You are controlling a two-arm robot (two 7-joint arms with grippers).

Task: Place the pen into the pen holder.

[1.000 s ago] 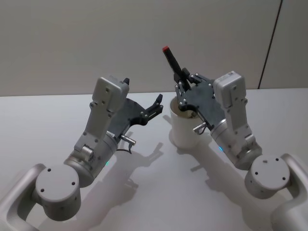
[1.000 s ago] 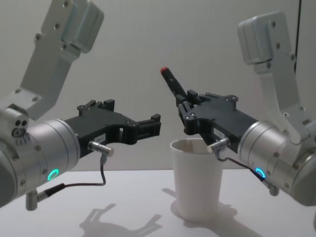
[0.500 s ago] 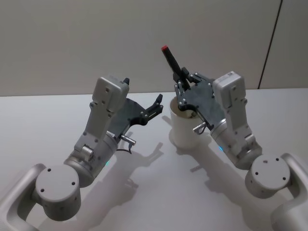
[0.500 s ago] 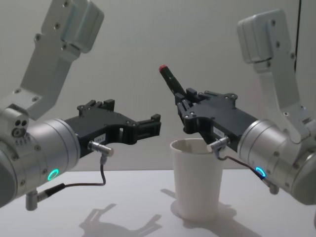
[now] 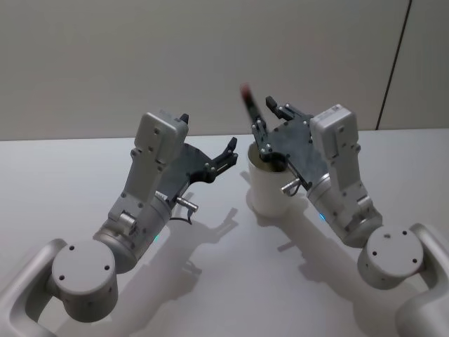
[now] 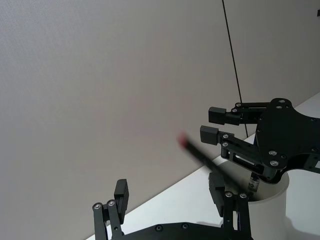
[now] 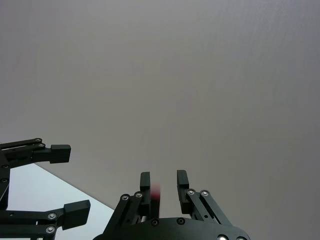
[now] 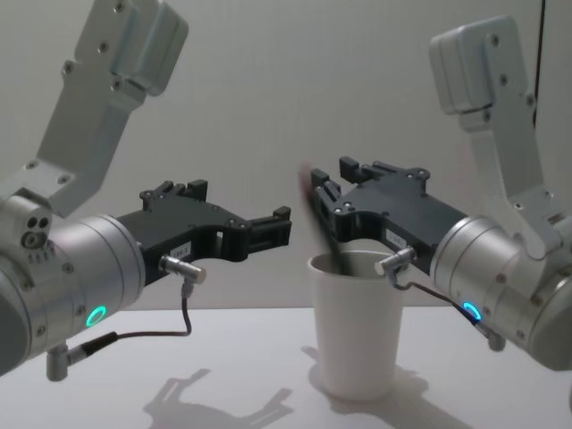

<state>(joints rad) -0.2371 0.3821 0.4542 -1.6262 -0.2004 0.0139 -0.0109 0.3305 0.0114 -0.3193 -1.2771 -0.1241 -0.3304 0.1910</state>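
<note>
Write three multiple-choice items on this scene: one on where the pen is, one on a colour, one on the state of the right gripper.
1. Where is the black pen with the red tip?
A. Lying flat on the table
B. Tilted over the plain white tapered paper cup, lower end at its mouth
C. Clamped in the left gripper

2. What colour is the paper cup?
A. Blue
B. Black
C. White

3. How do the right gripper's fingers stand?
A. Spread apart, pen loose between them
B. Shut on the pen
C. Shut on the cup's rim

Answers: 1 B, the chest view shows the pen slanting into the cup's opening. 2 C, the cup is white. 3 A, the left wrist view shows its fingers apart.
</note>
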